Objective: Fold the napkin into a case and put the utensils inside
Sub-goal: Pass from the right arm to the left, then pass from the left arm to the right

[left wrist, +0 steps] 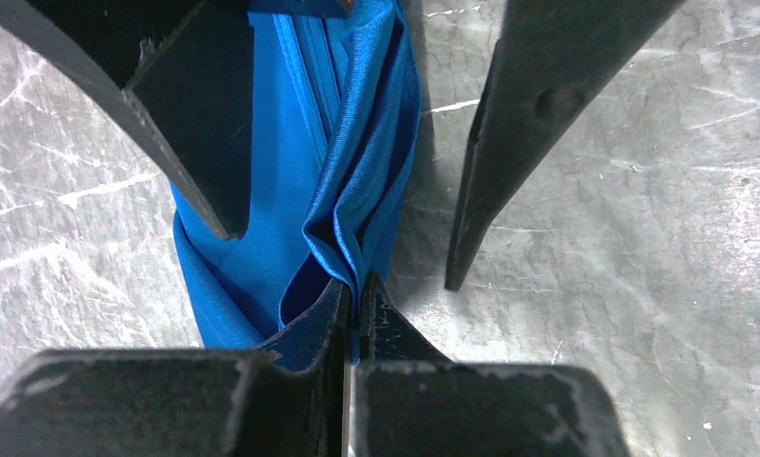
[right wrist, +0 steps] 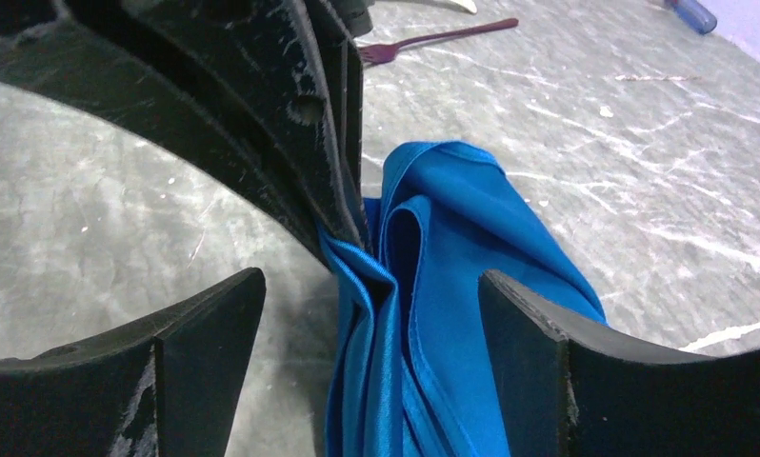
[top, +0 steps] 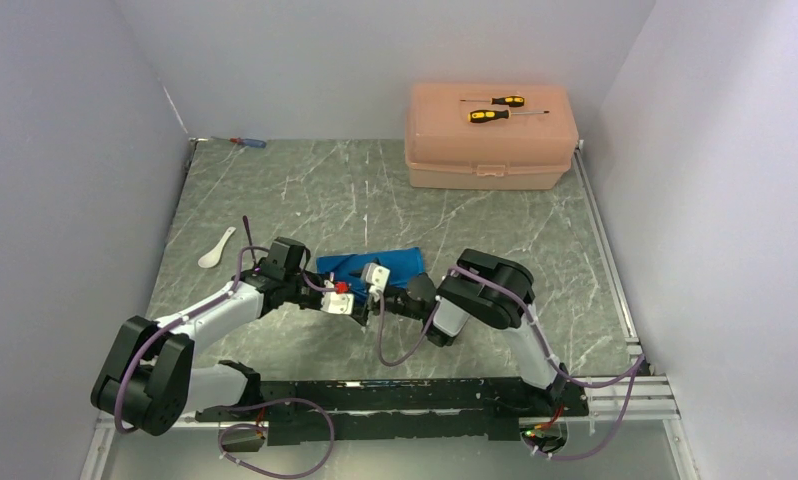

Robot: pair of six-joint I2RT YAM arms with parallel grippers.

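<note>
Mid-fold, the left gripper (left wrist: 352,295) is clamped tight on a bunched ridge of the blue napkin (left wrist: 357,143), its jaws pressed together with the satin caught between them. The right gripper (right wrist: 371,286) stands wide open and holds nothing, one finger on each side of the cloth just ahead of the left's pinch.

The napkin lies crumpled rather than flat, trailing away from both hands, and no case has formed yet. The purple fork (right wrist: 433,40) and white spoon (top: 215,250) wait on the table beyond the left gripper, apart from the cloth.

How many layers the pinch has caught is hard to tell from either wrist view. If it holds only some, the glossy fabric may slide out under a pull and the fold collapse. With the two hands this close, the right gripper could also close on the left's fingers instead of the cloth.

No brand, label or writing can be read anywhere.
</note>
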